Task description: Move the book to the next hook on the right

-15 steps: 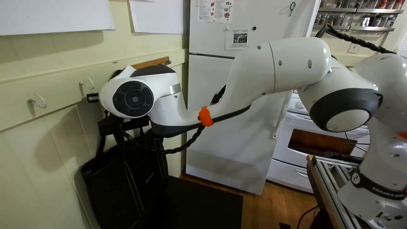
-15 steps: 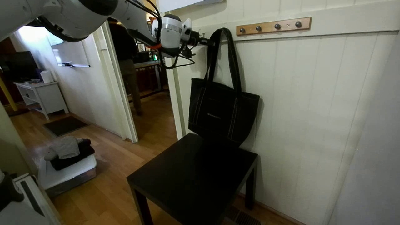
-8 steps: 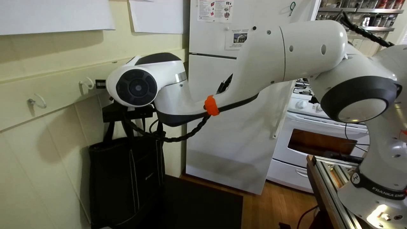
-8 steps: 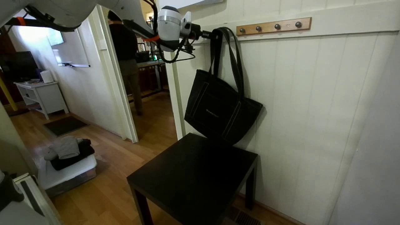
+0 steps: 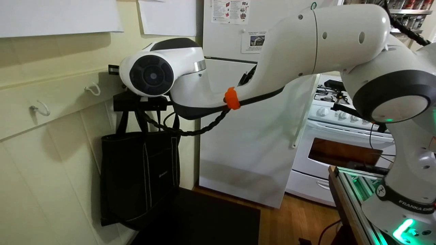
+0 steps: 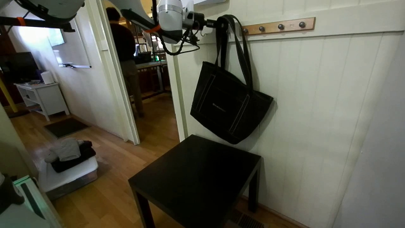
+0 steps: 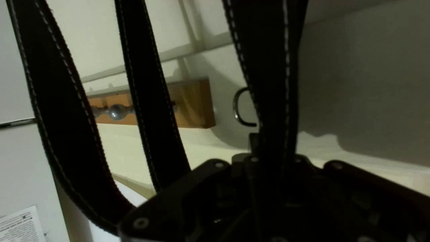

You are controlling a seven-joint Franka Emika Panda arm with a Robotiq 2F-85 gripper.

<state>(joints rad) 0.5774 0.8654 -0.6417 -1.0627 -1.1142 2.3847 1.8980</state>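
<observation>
The held thing is a large black tote bag [image 6: 231, 101] with two long straps; it also shows in the other exterior view [image 5: 136, 170]. My gripper [image 6: 218, 25] is shut on a strap [image 7: 272, 84], seen in the wrist view [image 7: 268, 144]. The bag hangs tilted from it, close to the wall and above the black table. Two white hooks [image 5: 93, 89] [image 5: 41, 108] on the wall rail are bare. A curved hook [image 7: 242, 107] shows beside the held strap in the wrist view. The wooden rack with several round knobs [image 6: 294, 25] is right of the straps, its left end partly covered.
A black table [image 6: 196, 183] stands below the bag. The white fridge [image 5: 235, 143] is beside the arm. White boards or papers [image 5: 167, 17] hang on the wall above the rail. A stove [image 5: 337, 143] and a plastic bin [image 6: 69, 174] stand farther off. A person [image 6: 125, 57] stands beyond the doorway.
My gripper has risen along the wall and moved slightly toward the wooden rack. The bag has gone up with it, off the table, and now hangs tilted with its straps shifted.
</observation>
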